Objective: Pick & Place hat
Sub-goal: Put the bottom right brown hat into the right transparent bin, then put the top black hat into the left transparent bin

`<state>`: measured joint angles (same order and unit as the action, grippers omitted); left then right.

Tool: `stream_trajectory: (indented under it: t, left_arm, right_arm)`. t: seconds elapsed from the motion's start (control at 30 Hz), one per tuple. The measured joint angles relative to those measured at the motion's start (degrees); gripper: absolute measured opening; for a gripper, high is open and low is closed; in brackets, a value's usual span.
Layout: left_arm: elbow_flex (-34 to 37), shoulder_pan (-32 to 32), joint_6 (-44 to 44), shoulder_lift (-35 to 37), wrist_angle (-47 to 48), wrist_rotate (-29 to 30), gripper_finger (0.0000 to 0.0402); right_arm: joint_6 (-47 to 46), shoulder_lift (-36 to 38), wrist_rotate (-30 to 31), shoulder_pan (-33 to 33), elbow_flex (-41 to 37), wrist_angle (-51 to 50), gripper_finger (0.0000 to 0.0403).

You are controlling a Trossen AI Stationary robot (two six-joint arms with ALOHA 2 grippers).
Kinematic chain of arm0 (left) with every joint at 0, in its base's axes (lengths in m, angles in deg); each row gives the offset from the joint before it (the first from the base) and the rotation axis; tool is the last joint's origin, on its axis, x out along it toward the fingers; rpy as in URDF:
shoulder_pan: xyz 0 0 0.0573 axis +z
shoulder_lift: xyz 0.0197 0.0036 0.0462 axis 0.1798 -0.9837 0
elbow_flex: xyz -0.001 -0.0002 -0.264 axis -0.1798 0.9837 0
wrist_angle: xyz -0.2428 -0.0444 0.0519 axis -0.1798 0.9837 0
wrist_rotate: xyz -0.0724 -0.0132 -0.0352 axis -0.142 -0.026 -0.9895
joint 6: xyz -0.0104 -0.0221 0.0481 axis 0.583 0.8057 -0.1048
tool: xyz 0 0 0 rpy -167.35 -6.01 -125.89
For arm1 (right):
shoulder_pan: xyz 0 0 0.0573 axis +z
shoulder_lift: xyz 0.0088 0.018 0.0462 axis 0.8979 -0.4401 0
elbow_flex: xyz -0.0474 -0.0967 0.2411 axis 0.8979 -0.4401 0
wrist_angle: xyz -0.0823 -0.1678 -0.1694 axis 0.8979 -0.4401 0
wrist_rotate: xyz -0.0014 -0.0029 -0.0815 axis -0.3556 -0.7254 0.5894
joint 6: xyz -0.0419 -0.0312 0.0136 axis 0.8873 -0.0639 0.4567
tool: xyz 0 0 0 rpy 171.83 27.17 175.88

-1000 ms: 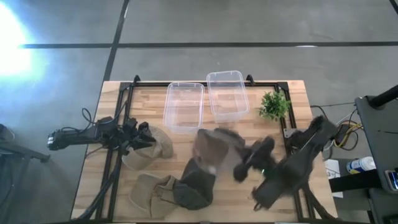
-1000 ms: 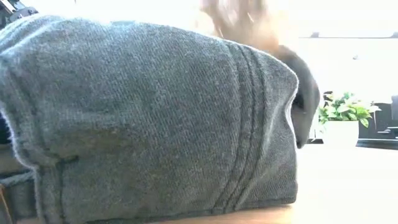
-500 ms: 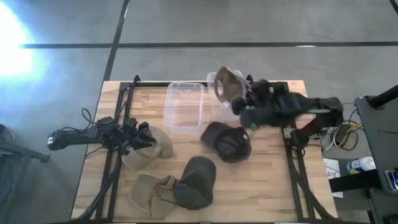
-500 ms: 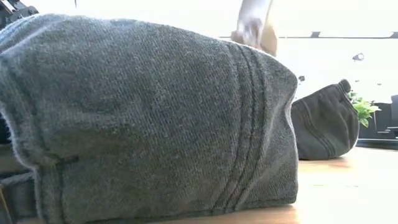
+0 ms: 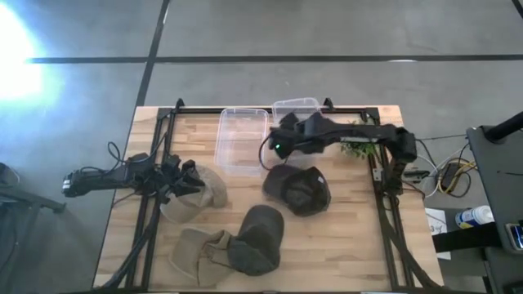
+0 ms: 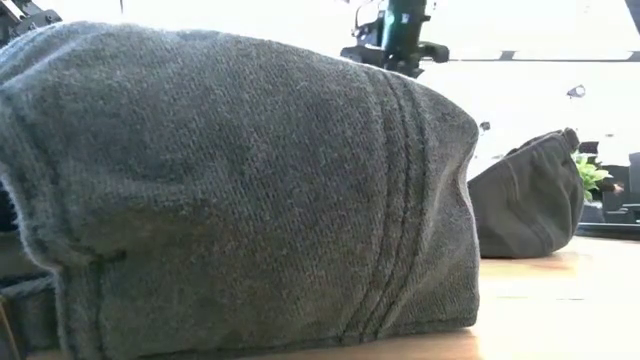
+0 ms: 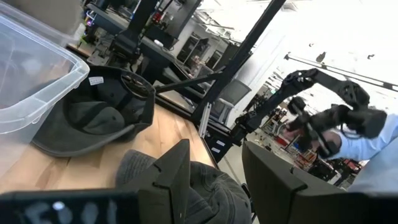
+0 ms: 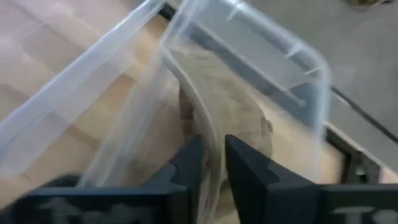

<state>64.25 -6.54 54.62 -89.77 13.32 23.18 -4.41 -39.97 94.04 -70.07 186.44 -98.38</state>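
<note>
Over the right-hand clear plastic bin [image 5: 297, 122] the right claw [image 8: 211, 163] hovers nearly closed, the hat's brim still between its fingers — the soft tan cloth hat [image 8: 227, 118] inside is light, floppy, best pinched by its brim.

bins [image 5: 242, 137] side by side, table rear | plant [image 5: 359, 140] to their right | hats [image 5: 297, 189] in front

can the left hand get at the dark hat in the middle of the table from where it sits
Probably yes: the left hand hovers over a tan hat, and bare wood lies between it and the dark hat. Reach is uncertain.
</note>
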Motion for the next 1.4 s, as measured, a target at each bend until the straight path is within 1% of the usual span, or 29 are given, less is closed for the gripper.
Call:
stream_trajectory:
  t: [0.1,0.27,0.43,0.5,0.6,0.67,0.73,0.8,0.9,0.97,1.07,1.13,1.2,1.3,1.4]
  left_arm:
    - [0.00,0.01,0.00,0.00,0.00,-0.02,0.0140]
    - [0.00,0.02,0.02,0.00,0.00,0.00,0.0140]
    - [0.00,0.02,0.00,0.00,0.00,0.00,0.0140]
    - [0.00,0.01,-1.83,0.00,0.00,0.00,0.0140]
    - [0.00,0.06,-7.20,0.00,-0.51,0.37,0.0140]
    - [0.00,0.06,-8.17,0.00,-1.13,0.94,0.0140]
    - [0.00,0.09,-7.63,0.00,-1.26,1.20,0.0140]
    - [0.00,0.09,-6.43,0.00,-1.20,1.20,0.0140]
    - [0.00,0.09,-4.83,-0.02,-1.24,1.18,0.0140]
    - [0.00,0.08,-3.51,-0.02,-2.06,2.24,0.0140]
    - [0.00,0.09,2.60,-0.02,-2.74,3.84,0.0140]
    - [0.00,0.09,8.69,-0.02,-3.06,3.87,0.0140]
    - [0.00,0.07,15.00,-0.02,-3.04,3.87,0.0140]
    - [0.00,0.06,22.61,-0.02,-2.99,3.44,0.0140]
    - [0.00,0.06,25.16,-0.07,-2.56,3.22,0.0140]
  right_arm:
    - [0.00,-2.37,-0.81,1.12,1.20,-0.06,0.0105]
    - [2.10,-2.60,2.77,4.72,6.06,-0.19,0.0155]
    - [8.44,-1.01,9.47,8.52,14.18,0.74,0.0185]
    - [11.74,-0.45,9.37,10.48,17.39,1.46,0.0192]
    - [11.46,-0.43,5.32,13.26,21.54,1.76,0.0195]
    - [8.69,-0.66,2.01,14.96,23.20,1.79,0.0195]
    - [4.23,-0.68,0.13,16.79,23.54,1.75,0.0193]
    - [-0.16,-0.68,-3.39,18.49,22.59,1.85,0.0192]
    - [-4.20,-0.73,-11.67,20.43,19.47,1.55,0.0192]
    - [-5.91,-0.74,-17.04,21.42,16.51,1.48,0.0191]
    - [-9.58,-0.74,-26.20,22.20,10.86,1.09,0.0189]
    - [-10.91,-0.80,-30.09,22.78,6.59,0.98,0.0187]
    - [-9.81,-0.81,-31.82,23.88,2.23,0.88,0.0185]
    - [-4.27,-0.83,-34.17,26.16,-3.18,1.11,0.0179]
    - [0.32,-0.83,-34.00,27.70,-6.55,3.01,0.0174]
